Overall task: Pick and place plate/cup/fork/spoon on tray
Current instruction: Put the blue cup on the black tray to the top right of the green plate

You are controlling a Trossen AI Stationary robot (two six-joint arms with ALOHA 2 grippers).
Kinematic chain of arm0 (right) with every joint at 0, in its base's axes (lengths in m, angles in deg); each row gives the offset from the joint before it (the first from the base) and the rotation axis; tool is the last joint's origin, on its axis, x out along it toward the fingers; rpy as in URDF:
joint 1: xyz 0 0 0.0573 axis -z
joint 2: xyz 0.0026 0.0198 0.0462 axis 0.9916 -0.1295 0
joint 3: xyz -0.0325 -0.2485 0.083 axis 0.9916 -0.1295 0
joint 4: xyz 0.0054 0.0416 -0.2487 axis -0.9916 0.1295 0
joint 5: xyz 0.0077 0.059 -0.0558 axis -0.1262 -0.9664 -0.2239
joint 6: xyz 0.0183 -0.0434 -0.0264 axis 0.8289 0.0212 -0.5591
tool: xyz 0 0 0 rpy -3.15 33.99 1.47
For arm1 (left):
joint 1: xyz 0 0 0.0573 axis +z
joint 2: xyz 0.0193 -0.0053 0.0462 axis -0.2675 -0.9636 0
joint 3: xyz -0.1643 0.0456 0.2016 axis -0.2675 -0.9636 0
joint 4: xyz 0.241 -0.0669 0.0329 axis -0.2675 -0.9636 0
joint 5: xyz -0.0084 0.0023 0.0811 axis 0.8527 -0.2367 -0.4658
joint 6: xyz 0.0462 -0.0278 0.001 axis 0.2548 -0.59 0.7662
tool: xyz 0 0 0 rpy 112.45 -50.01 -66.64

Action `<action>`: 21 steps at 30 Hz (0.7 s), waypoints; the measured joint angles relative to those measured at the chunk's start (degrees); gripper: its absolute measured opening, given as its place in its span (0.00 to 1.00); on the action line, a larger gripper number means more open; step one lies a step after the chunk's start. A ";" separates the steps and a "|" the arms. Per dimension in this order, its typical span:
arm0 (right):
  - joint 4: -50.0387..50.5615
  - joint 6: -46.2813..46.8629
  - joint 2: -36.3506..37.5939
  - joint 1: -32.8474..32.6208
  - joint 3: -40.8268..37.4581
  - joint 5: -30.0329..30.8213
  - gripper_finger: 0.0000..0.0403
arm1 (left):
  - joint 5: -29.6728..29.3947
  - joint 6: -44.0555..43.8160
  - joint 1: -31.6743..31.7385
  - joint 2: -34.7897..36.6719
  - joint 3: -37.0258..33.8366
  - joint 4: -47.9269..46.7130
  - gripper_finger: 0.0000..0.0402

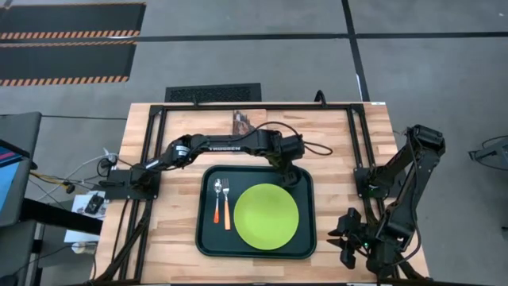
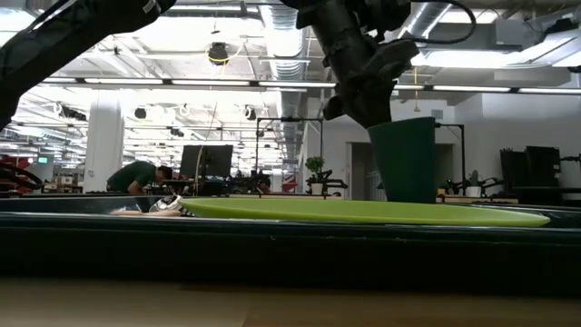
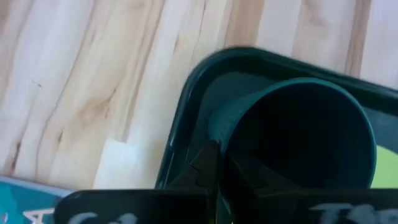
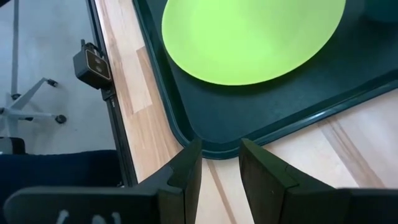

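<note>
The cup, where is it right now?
The left gripper holds the cup by its rim at the tray's far right corner, just beyond the plate.

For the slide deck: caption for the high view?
Left tool shut on cup over tray; plate, fork, spoon already placed.

Illumination is bright and even in the high view; the pale wooden slatted table (image 1: pixel 333 159) shows no glare and only soft, short shadows beside the large dark green rectangular tray (image 1: pixel 208 238). In the low view, ceiling strip lights backlight the scene, so the tray wall (image 2: pixel 290 250) nearest the camera reads dark and blurred. In the left wrist view, the small dark teal-green cup (image 3: pixel 298 134) is soft-focused.
</note>
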 joint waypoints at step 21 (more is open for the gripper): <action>-0.04 0.04 0.00 0.00 0.00 -0.02 0.33 | -0.62 -0.60 1.20 0.00 0.00 0.03 0.00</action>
